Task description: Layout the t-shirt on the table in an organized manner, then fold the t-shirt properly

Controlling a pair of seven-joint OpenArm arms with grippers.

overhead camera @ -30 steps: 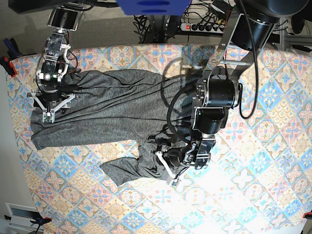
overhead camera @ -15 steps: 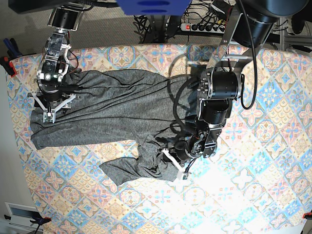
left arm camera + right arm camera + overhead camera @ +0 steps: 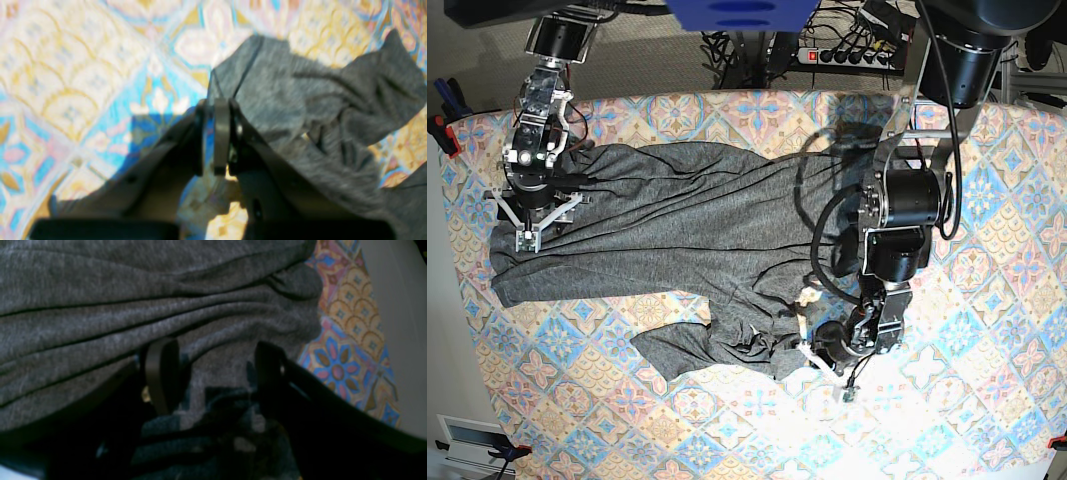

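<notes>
The t-shirt lies rumpled across the left half of the table in the base view, its long axis running roughly 9 to 3 o'clock, with a loose flap, possibly a sleeve, spilling toward 6 o'clock at the lower middle.

We note one contact point. The right gripper sits at the garment's 9 o'clock end, hovering above the cloth. From its wrist camera, the right gripper has its jaws standing apart, fabric ridges bunched between and ahead of them; nothing pinched that we can make out.

The left gripper is down at about 5 o'clock of the shirt's mass, at the edge of the crumpled lower flap. From its wrist camera, the left gripper has its jaws drawn together, and the t-shirt edge runs right up to the pads. The picture is blurred, but a thin fold of grey cloth seems caught between them; we judge it a grip on the hem or sleeve edge.

The relation that matters: the bunched fabric lies toward 10 o'clock from the left gripper in the base view, and bare patterned table opens toward 4 o'clock. We judge the spreading pull should go outward, away from the heap, while the right arm hovers over the far end. The left arm is clearly the nearer one to the crumpled flap. Layout is not yet done; folds and wrinkles cover most of the body.
</notes>
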